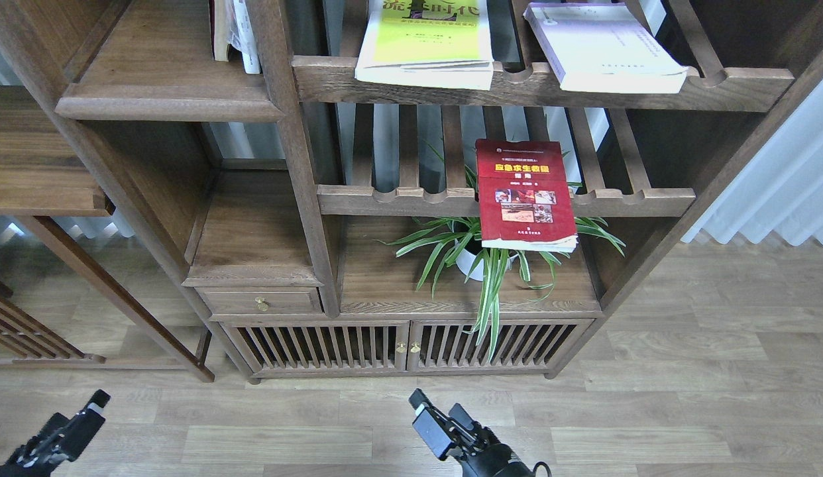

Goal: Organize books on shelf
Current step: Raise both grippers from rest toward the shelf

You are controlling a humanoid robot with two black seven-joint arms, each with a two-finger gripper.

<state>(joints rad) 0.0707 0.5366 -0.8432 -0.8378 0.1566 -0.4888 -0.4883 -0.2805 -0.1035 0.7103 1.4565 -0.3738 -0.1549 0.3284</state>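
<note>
Both arms low at frame bottom, over the wood floor (pixel 683 371), well short of the cabinet. L gripper (pixel 87 411) enters at 7 o'clock, tip pointing up toward 1 o'clock; seen dark and end-on, fingers can't be told apart, so can't tell how wide it is. Nothing seen in it. R gripper (pixel 441 417) comes up at 6 o'clock, tilted toward 11 o'clock; two fingers visible w/ a gap between them, parted, holding nothing.

Books all well apart from both grippers, up the frame. Red book (pixel 524 195) lies flat on the lower slatted rack (pixel 385 197), front end overhanging the rail above the spider plant (pixel 478 255); approx 1 o'clock from R gripper. Yellow-green book (pixel 428 43) lies on the upper slatted rack (pixel 319 79), at 12 o'clock from R gripper. Lavender-white book (pixel 600 46) on same rack, at 3 o'clock of the yellow-green one, angled. Solid shelf (pixel 166 79) at upper L, approx 12–1 o'clock from L gripper; some upright books (pixel 236 33) stand along its R side.
</note>
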